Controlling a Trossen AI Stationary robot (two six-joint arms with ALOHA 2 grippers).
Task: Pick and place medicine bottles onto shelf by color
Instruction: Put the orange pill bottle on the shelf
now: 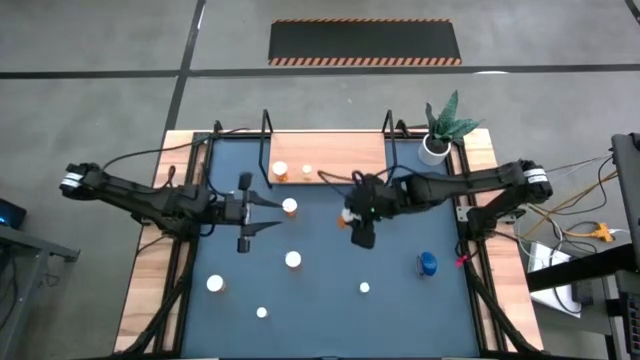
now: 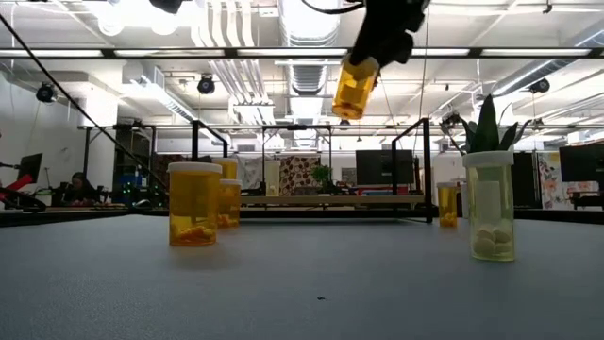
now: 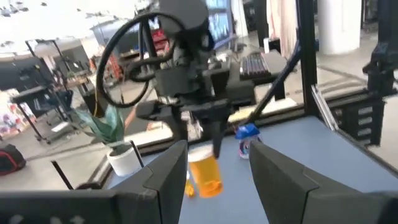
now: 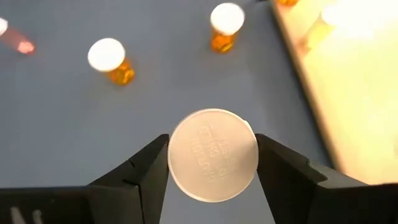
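My right gripper hangs over the middle of the blue mat, shut on an orange bottle with a white cap, high above the table in the low view. My left gripper waits open to its left, near a bottle standing on the mat. An orange bottle and a smaller pale one stand on the light-wood shelf at the far edge. Several more orange bottles and a blue one stand on the mat. My right gripper pinches the bottle between its two fingers at the white cap's rim, coming from above and pointing down. The orange body hangs below the fingers, lifted clear of the mat and slightly tilted.
A white plant pot stands at the shelf's right end. Black wire posts rise at the shelf's ends. Bare mat lies between the held bottle and the shelf front.
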